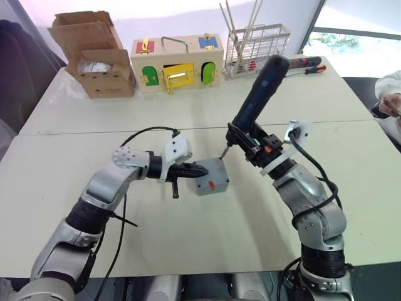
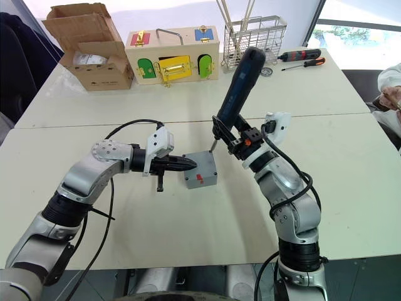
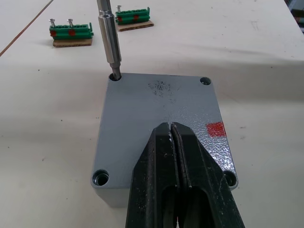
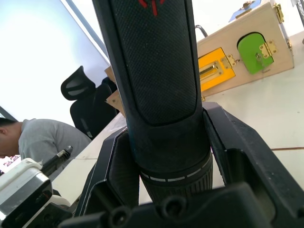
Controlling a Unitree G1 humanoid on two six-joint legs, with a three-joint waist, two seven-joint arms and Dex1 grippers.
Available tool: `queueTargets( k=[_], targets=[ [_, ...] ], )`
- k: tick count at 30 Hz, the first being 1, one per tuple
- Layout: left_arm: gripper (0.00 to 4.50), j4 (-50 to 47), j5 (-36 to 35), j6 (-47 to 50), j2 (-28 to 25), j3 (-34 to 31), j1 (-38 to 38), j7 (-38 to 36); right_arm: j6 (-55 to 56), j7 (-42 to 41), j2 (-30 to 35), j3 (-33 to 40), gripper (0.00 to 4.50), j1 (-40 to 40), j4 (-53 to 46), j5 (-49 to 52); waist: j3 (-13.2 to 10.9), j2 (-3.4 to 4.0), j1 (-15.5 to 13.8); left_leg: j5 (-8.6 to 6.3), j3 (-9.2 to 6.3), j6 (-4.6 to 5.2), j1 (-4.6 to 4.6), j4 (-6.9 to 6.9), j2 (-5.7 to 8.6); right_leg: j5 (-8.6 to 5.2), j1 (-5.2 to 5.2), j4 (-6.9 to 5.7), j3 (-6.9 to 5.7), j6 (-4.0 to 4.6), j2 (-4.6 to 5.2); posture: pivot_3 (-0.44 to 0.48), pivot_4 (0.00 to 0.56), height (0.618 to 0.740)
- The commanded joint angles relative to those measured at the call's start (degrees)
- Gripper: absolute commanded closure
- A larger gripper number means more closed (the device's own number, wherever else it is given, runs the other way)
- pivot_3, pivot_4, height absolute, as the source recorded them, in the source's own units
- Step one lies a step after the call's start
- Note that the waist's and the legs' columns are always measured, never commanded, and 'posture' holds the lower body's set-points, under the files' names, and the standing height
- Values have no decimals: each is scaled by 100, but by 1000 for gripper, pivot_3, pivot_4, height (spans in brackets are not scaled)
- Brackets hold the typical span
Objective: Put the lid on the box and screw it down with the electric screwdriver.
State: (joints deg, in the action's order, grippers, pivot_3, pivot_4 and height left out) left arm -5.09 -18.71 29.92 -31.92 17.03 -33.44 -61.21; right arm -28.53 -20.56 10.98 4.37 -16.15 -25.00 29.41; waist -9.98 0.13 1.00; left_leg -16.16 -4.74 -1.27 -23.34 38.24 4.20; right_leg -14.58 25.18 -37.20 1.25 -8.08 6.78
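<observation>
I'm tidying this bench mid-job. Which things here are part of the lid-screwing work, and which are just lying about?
In use:
lid on the box
electric screwdriver, bit at a corner hole
left hand, shut, pressing the lid
right hand
green terminal blocks, holding the lid's screws

Lying about:
cardboard box
wooden box with coloured doors
wire rack
hand screwdrivers
</observation>
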Motion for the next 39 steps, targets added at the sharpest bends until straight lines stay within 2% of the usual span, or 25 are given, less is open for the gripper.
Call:
queueTargets(
  k=[1, 13, 25, 39],
  targets=[
    [4500, -16, 57, 59, -37, -23, 71, -9, 257, -68, 9, -142, 2724, -84, -42, -115, 1, 0, 1, 0, 0, 0, 0, 0, 0, 0, 0, 0, 0, 0, 0, 0, 150, 730],
    [4500, -11, 91, 40, 8, 13, 118, 52, 577, -453, 344, -732, 2724, -71, 88, -613, 10, -4, 6, 0, 0, 0, 11, 0, 1, 0, -11, 0, -1, 0, -1, 0, 150, 730],
    [4500, -14, 165, 30, 33, 31, 144, 60, 711, -794, 523, -1254, 2724, 179, 303, -1022, 42, -21, 2, -10, 1, 15, 85, -17, -2, -2, -76, 11, -2, 0, -2, 0, 150, 730],
    [4500, -13, 267, -8, 46, 45, 207, 42, 689, -834, 420, -1287, 2724, 231, 569, -1080, 111, -48, 5, -25, 3, 39, 93, -19, -4, -2, -83, 14, -1, 1, -2, 0, 150, 730]
  ],
)
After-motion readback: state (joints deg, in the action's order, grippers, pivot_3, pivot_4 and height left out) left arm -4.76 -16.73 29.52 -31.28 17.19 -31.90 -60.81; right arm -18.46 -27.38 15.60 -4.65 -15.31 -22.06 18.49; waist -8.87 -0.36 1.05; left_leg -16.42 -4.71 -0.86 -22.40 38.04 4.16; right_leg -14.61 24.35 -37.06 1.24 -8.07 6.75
